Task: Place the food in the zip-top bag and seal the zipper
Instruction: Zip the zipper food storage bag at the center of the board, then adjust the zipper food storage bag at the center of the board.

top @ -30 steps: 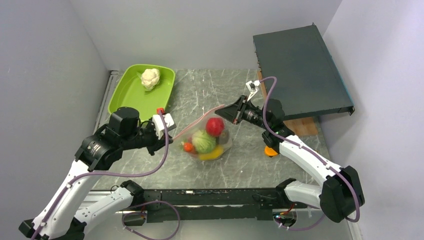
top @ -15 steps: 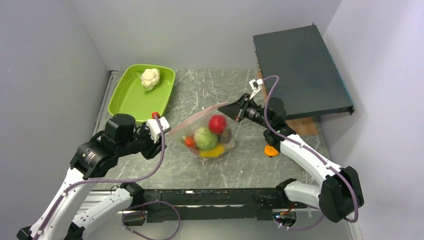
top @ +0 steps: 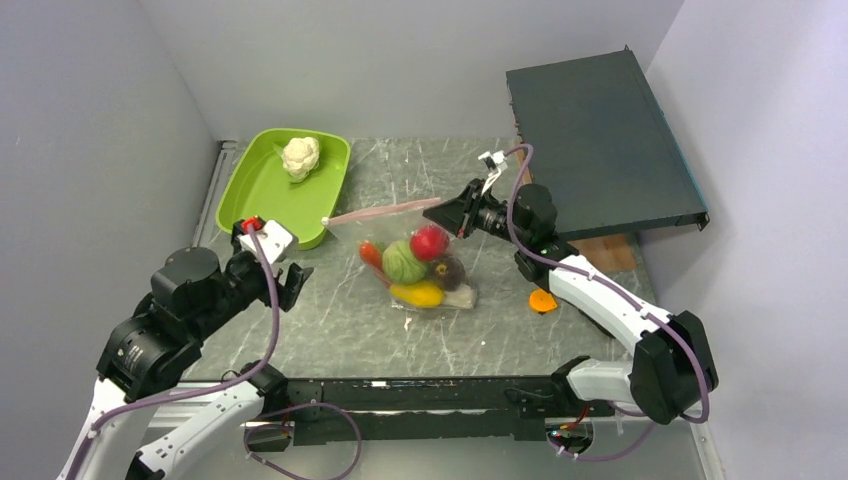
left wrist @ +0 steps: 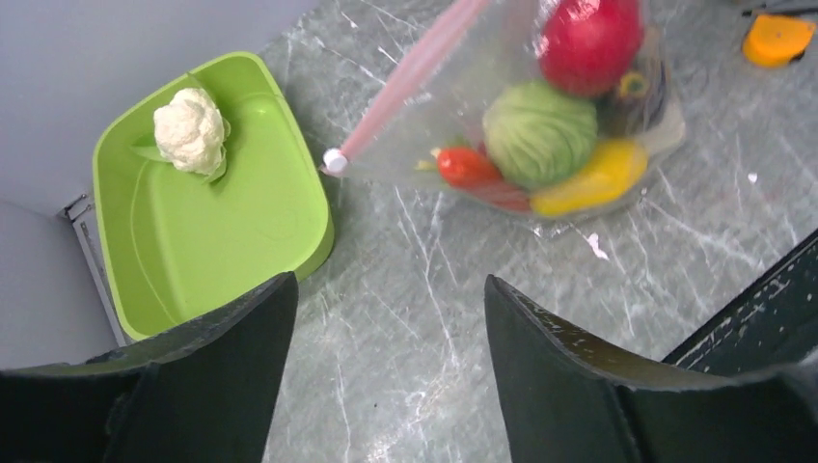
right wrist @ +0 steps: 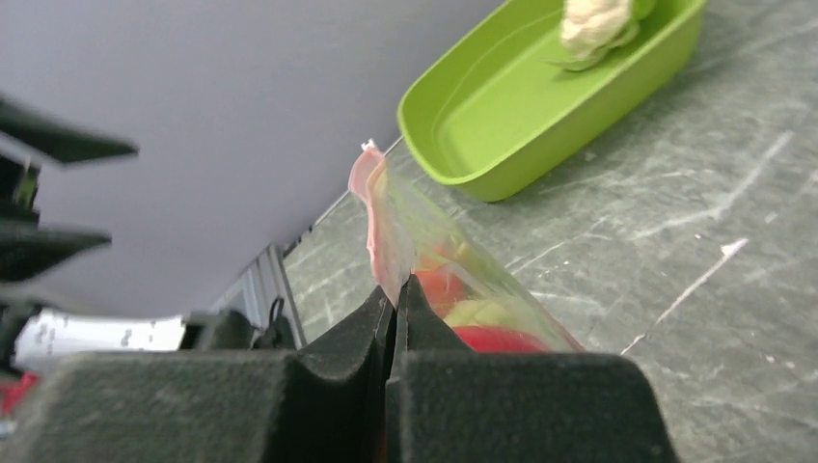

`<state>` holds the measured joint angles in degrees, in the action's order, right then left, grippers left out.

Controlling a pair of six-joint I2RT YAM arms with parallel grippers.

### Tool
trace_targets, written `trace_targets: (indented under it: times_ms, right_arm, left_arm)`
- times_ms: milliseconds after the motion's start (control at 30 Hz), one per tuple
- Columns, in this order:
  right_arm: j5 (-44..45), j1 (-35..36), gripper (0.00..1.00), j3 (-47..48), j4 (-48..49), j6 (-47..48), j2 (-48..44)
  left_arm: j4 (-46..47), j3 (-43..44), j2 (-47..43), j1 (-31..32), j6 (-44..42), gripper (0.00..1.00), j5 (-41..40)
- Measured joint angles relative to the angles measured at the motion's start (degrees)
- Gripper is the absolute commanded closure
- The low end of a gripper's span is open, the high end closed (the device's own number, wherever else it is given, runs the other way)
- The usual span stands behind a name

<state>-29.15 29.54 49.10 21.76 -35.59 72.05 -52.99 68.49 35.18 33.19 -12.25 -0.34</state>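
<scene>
**Bag** (top: 397, 232): clear and crinkled; the reference for every entry below. Its bottom rests on the grey marbled surface (top: 330, 330), and its mouth edge is held up off the surface.

**Zipper** (top: 380, 212): pale pink strip along the bag's far, raised edge. A small white tab (left wrist: 335, 160) sits at its left end. Whether it is pressed shut along its length cannot be told.

**Food**, inside the bag, heaped at its bottom:
- red ball (top: 429, 243), uppermost and nearest the zipper
- green cabbage (top: 404, 262), touching the ball on its left
- small red-orange piece (top: 371, 253), at the bag's left edge
- yellow piece (top: 418, 294), at the bag's near edge
- dark purple piece (top: 449, 272), on the bag's right side, partly hidden

**Cauliflower** (top: 300, 157): outside the bag, well to its far left, lying in the tray.

**Tray** (top: 255, 195): lime green, left of the bag. Its near right corner is just beside the zipper's tab.

**Right gripper** (top: 441, 211): at the bag's far right corner, jaws together, clamped on the zipper's right end.

**Left gripper** (left wrist: 388, 287): left of the bag and nearer than it, well apart from it. Jaws are wide apart with nothing between them.

**Disc** (top: 542, 300): orange, on the surface to the right of the bag, apart from it.

**Black case** (top: 600, 140): flat, far right of the bag, propped on a wooden block (top: 612, 255).
</scene>
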Motion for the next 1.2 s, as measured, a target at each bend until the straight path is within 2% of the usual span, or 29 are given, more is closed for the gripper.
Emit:
trace_targets:
  times_ms: [100, 267, 400, 600, 667, 800, 900, 1033, 1133, 1200]
  right_arm:
    - [-7.19, 0.02, 1.00, -3.89, 6.27, 3.65, -0.96]
    - [-17.55, 0.15, 1.00, -9.31, 12.37, 11.08, -4.98]
    - [-21.81, 0.20, 1.00, -10.38, 12.94, 16.59, -8.85]
    - [-24.00, 0.20, 1.00, -12.02, 12.55, 20.59, -11.37]
    - [-23.91, 0.20, 1.00, -12.46, 12.46, 20.68, -11.43]
    - [-23.96, 0.20, 1.00, -12.22, 11.17, 20.74, -11.41]
    - [-24.50, 0.20, 1.00, -10.88, 9.35, 21.07, -11.02]
    - [-25.77, 0.20, 1.00, -9.03, 7.43, 21.27, -9.70]
    - [-26.73, 0.20, 1.00, -7.54, 6.21, 21.51, -8.39]
    - [-27.10, 0.20, 1.00, -6.32, 4.85, 21.70, -7.56]
  left_arm:
    - [1.81, -0.15, -1.22, 0.00, 3.04, 0.12, -1.36]
    - [6.08, -3.65, -0.63, 0.00, 11.19, 0.12, -4.17]
    - [10.14, -9.40, -1.22, 0.00, 14.08, 0.09, -4.42]
    - [17.68, -20.61, -7.78, 0.00, 18.05, 0.09, -5.01]
    - [20.79, -23.34, -9.66, 0.00, 17.88, 0.10, -1.60]
    - [25.07, -24.55, -8.55, 0.00, 15.50, 0.07, 10.58]
    - [26.97, -23.56, -4.76, 0.00, 13.07, 0.05, 18.95]
    - [28.22, -19.82, 3.17, 0.00, 11.93, 0.04, 24.92]
    - [28.76, -16.50, 8.87, 0.00, 11.76, 0.09, 27.85]
    - [28.96, -14.73, 12.48, 0.00, 11.58, 0.19, 30.36]
